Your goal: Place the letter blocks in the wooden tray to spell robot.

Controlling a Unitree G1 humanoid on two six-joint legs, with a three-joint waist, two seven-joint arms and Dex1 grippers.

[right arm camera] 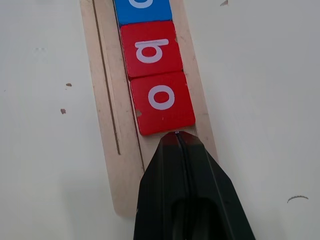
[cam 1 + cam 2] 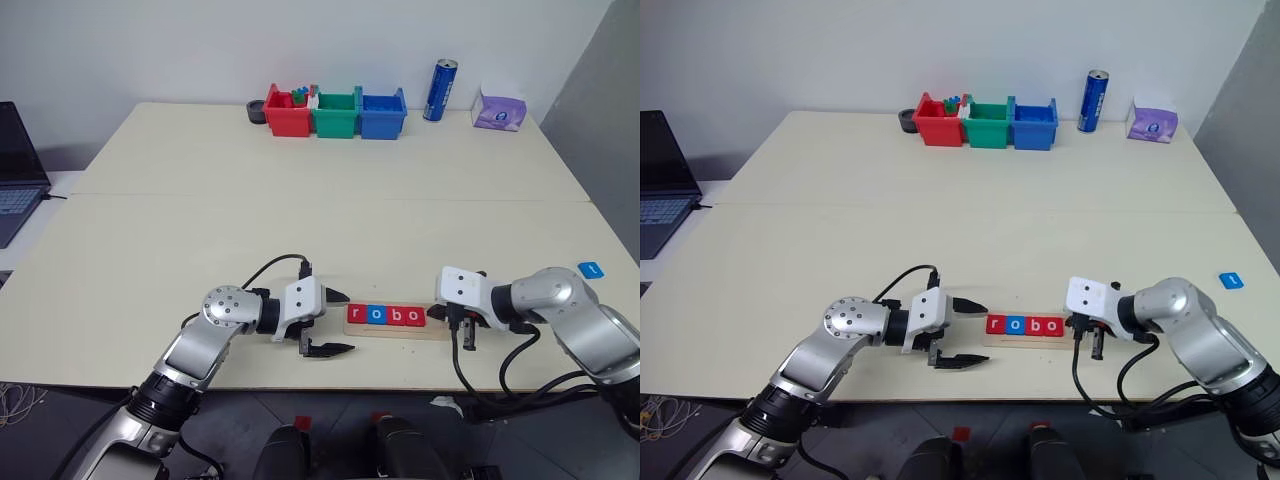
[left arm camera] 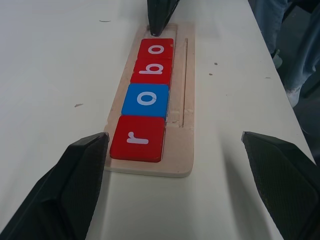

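**A:** so what are the jaws doing right now?

**B:** right gripper (image 1: 176, 134) is pinched fully together with nothing in it, tip sitting right at the edge of the last red "o" block (image 1: 163, 101) on the wooden tray (image 3: 183, 125). left gripper (image 2: 334, 320) is spread wide, also empty, hovering just off the tray's other end, next to the red "r" block (image 3: 138, 138).

**A:** and the blocks?

**B:** four are lined up in the tray reading r-o-b-o: red r, blue "o" (image 3: 146, 100), red "b" (image 1: 151, 48), red o. The spot at the right gripper's end is bare wood. There's one more blue block (image 2: 592, 269) lying flat on the table (image 2: 300, 210), well off to the robot's right, apart from the tray.

**A:** anything else around?

**B:** far edge has a red bin (image 2: 287, 115), green bin (image 2: 335, 115), blue bin (image 2: 383, 114), a blue can (image 2: 440, 90) and a purple tissue pack (image 2: 499, 111). laptop (image 2: 18, 170) off to the left.
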